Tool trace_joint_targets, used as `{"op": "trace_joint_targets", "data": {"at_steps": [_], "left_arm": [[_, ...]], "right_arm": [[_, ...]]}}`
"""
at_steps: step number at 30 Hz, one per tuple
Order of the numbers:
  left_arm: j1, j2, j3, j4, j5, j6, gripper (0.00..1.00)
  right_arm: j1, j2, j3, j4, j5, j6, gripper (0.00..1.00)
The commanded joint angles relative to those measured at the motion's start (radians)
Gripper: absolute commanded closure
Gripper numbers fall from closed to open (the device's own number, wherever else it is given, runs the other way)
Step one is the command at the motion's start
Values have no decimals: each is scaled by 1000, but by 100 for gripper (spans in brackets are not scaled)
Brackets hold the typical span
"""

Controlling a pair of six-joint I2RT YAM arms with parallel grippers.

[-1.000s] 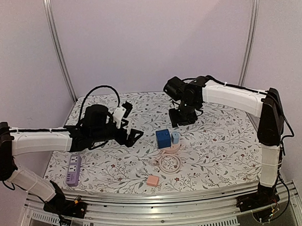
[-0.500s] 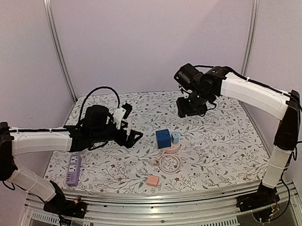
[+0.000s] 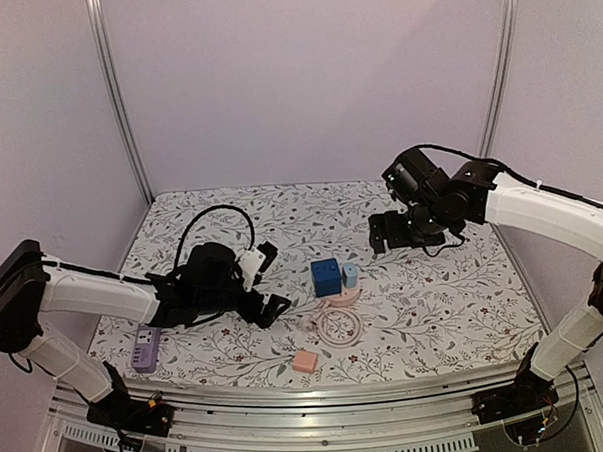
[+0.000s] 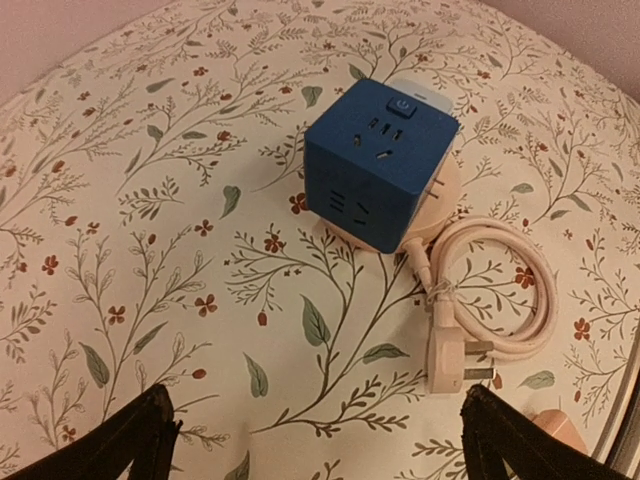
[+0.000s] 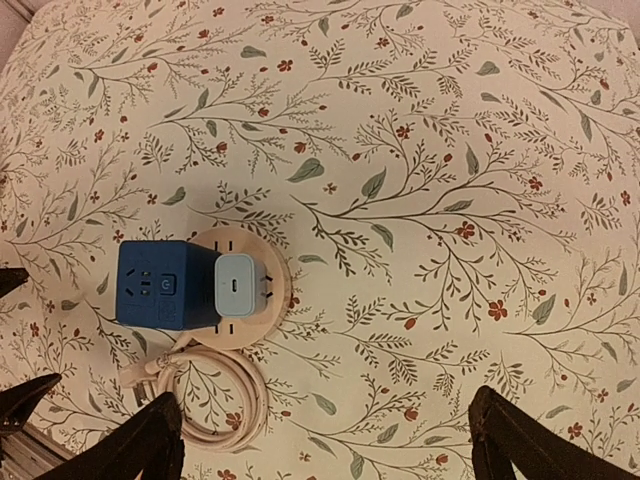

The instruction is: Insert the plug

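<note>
A light-blue plug (image 5: pixel 235 285) stands upright on the round pink socket base (image 5: pixel 243 240), port facing up, tight against a blue cube socket (image 5: pixel 160 283). No gripper touches it. My right gripper (image 5: pixel 325 440) hangs open high above the table, to the right of the base (image 3: pixel 343 297). My left gripper (image 4: pixel 320 425) is open and low over the cloth, short of the cube (image 4: pixel 380 165). The pink cable's three-pin plug (image 4: pixel 452 358) lies flat just ahead of its right finger. In the top view the left gripper (image 3: pixel 271 279) sits left of the cube (image 3: pixel 326 276).
The coiled pink cable (image 3: pixel 338 325) lies in front of the base. A small pink block (image 3: pixel 305 361) sits near the front edge. A purple power strip (image 3: pixel 145 348) lies at the front left, beside the left arm. Walls close in on three sides.
The right arm has pulled back up and to the right, away from the base, and its jaws now stand wide. The left arm has dropped lower and nearer the front edge.
</note>
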Motion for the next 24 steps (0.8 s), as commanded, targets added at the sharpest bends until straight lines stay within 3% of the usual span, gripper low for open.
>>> {"op": "trace_joint_targets", "data": {"at_steps": [1,24], "left_arm": [[-30,18,-25,96,-40,-2,0],[-91,244,76,227,-61,30,5]], "right_arm": [[-1,-92,-83,92,42,10,1],[-13,-324,-304,150,61,15,1]]}}
